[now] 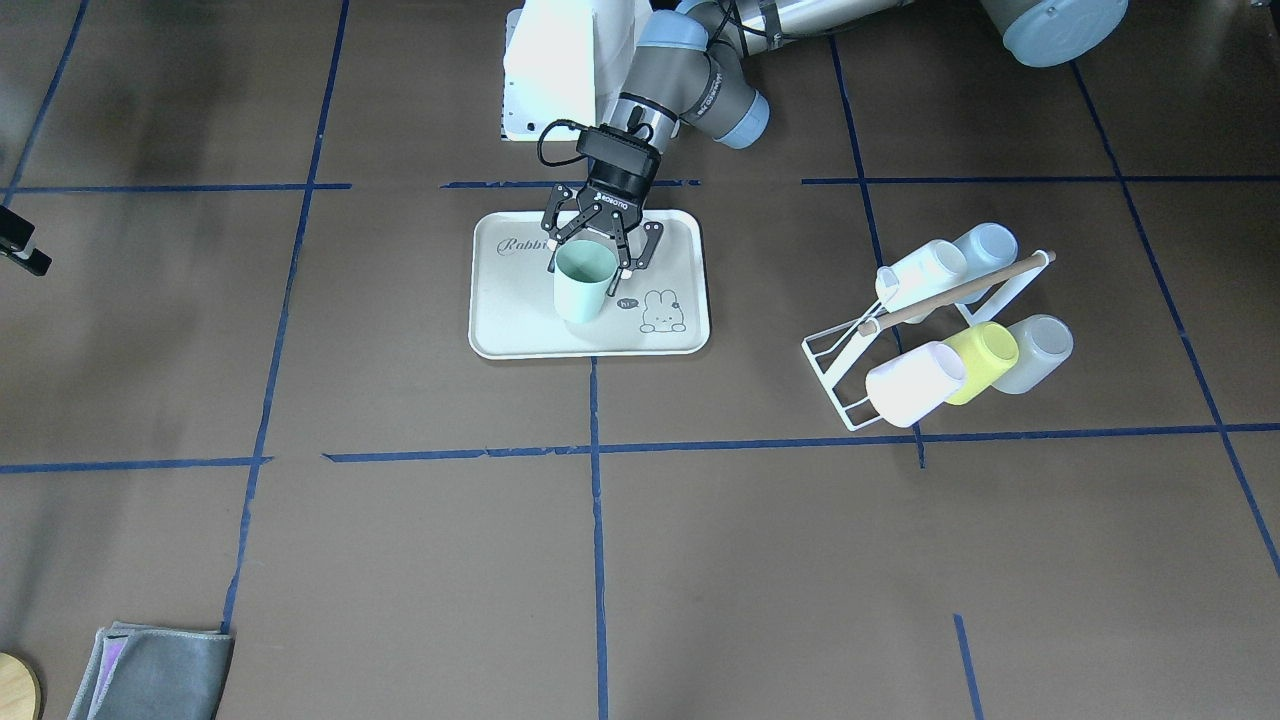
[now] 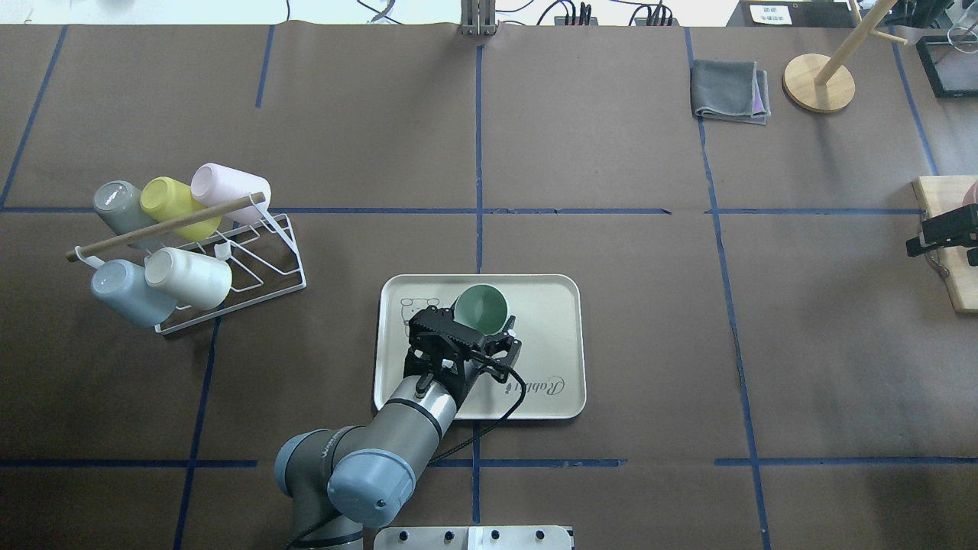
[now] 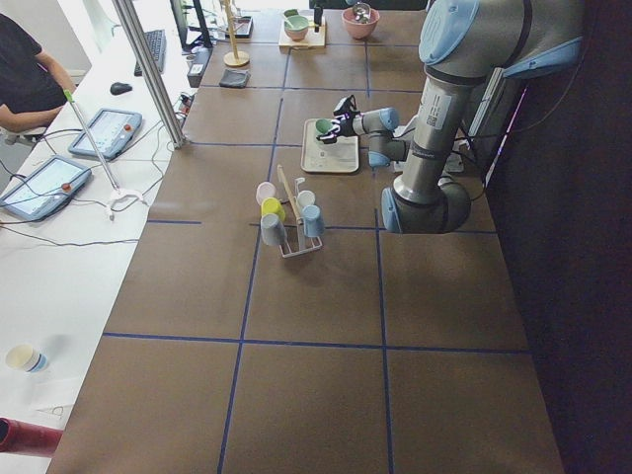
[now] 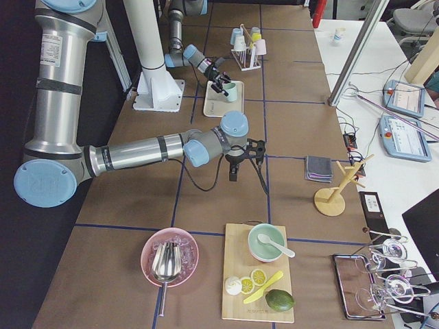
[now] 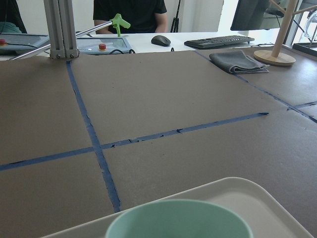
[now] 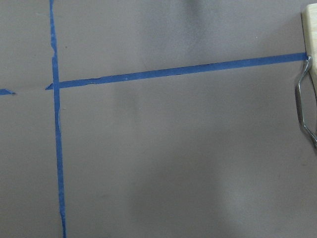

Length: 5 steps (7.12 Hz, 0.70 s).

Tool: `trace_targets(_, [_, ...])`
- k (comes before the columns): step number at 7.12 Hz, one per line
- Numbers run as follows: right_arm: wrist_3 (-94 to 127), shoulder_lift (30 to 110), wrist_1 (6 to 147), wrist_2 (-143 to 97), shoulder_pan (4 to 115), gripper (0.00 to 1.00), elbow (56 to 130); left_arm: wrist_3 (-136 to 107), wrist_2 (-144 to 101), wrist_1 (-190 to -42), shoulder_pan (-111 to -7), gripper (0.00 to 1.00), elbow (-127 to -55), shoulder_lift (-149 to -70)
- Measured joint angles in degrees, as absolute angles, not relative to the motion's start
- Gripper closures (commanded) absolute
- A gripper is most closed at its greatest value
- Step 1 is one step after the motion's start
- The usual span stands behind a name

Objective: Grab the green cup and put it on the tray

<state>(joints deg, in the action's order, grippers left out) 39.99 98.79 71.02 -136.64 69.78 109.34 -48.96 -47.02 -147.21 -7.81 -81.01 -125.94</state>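
The pale mint-green cup [image 1: 582, 290] stands upright on the cream tray [image 1: 520, 320], beside the bunny drawing. In the overhead view its dark teal inside [image 2: 481, 305] shows near the tray's [image 2: 550, 321] far edge. My left gripper [image 1: 590, 268] reaches over the tray at cup height, its fingers spread one on each side of the cup's rim, with a small gap showing on one side. The cup's rim [image 5: 178, 220] fills the bottom of the left wrist view. My right gripper [image 2: 917, 241] hovers far off at the table's right edge; its jaws are wide open.
A white wire rack [image 2: 260, 260] with several cups, including yellow-green and pale blue ones, stands left of the tray. A folded grey cloth [image 2: 730, 92] and a wooden stand [image 2: 819, 82] are at the far right. A wooden board [image 2: 947, 198] lies beside the right gripper.
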Motion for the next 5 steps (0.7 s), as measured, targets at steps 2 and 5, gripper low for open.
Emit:
trace_targets(2, [40.0,98.8,71.0,-136.7,69.8,0.02,109.3,-49.0,-47.0,-147.2,-7.7,0.13,-81.0,-125.9])
trace_targets(5, [40.1,98.8,71.0,-136.7,69.8,0.02,109.3,-49.0,-47.0,-147.2,-7.7,0.0,-81.0,-126.1])
